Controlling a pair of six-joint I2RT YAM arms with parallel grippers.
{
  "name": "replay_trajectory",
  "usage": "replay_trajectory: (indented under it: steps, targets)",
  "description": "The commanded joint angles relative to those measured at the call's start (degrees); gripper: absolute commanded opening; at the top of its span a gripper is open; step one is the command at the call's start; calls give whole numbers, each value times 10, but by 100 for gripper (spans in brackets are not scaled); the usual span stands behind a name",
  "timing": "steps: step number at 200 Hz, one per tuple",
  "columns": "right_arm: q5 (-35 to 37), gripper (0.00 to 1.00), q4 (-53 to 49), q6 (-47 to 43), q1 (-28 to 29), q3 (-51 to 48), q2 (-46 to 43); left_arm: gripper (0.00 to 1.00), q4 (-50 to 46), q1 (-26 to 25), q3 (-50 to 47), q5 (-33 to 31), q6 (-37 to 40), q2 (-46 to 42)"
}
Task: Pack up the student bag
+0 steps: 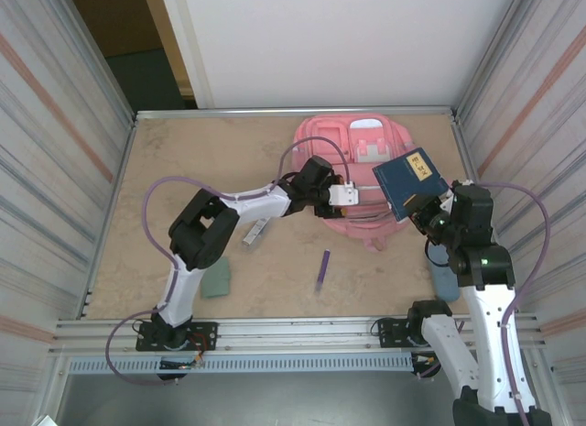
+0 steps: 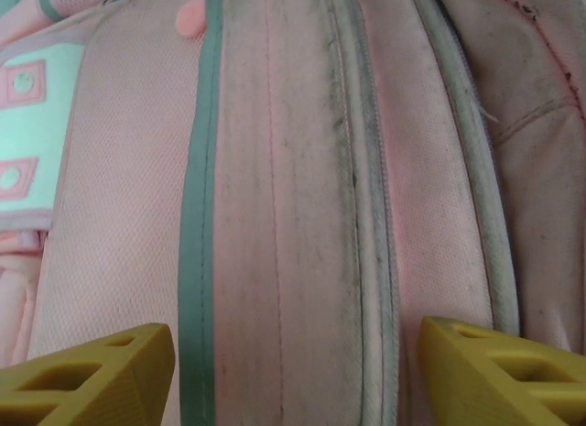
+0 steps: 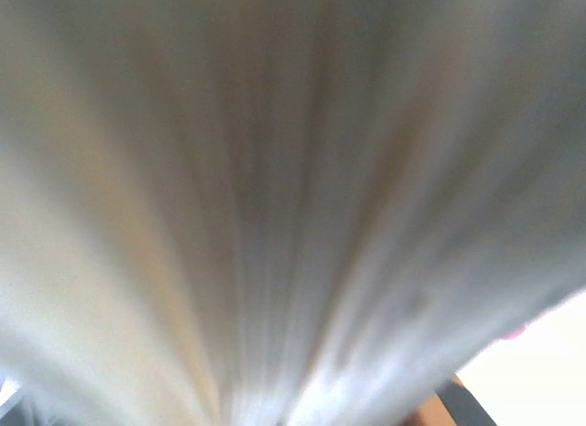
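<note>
Bag (image 1: 320, 142) lies flat against the counter's (image 1: 183, 169) far edge, right of the middle, and is by far the largest thing there.

Close to the near edge, a green pad (image 1: 217, 276) sits beside the left arm and a pale blue thing (image 1: 443, 278) is partly hidden behind the right arm. A purple pen (image 1: 324, 267) lies between them at mid-counter, and a small grey item (image 1: 255, 232) lies under the left arm.

Farther in, the left gripper (image 1: 350, 196) is at the bag's near left side. In the left wrist view its yellow fingers (image 2: 92, 376) stand apart over the fabric with nothing clamped.

The right gripper (image 1: 423, 209) is closed on a dark blue book (image 1: 410, 179), tilted above the bag's right side. The book's pages (image 3: 275, 206) blur close in the right wrist view.

The bag (image 2: 293, 169) is pale pink woven cloth, grubby with dark smudges. Zips (image 2: 371, 215) and a grey-green stripe (image 2: 197, 215) run along it. A white-and-pink patch (image 1: 369, 149) sits toward its far end.
</note>
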Motion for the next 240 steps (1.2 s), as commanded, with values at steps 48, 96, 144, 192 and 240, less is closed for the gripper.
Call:
replay_trajectory:
  steps: [48,96,144,192,240]
  targets:
    - [80,4,-61,-8,-6,-15,-23,0,-86,12,90,-23,-35,-9]
    - [68,0,-131,-2,-6,-28,-16,0,-75,50,152,14,-185,-55]
    - [-85,0,-76,18,-6,-52,-12,0,-145,67,287,-23,-354,-31]
    - [-204,0,146,98,-6,-108,51,0,-139,71,303,71,-366,-46]
    - [-177,0,319,123,11,-113,134,0,-32,70,194,141,-321,-104]
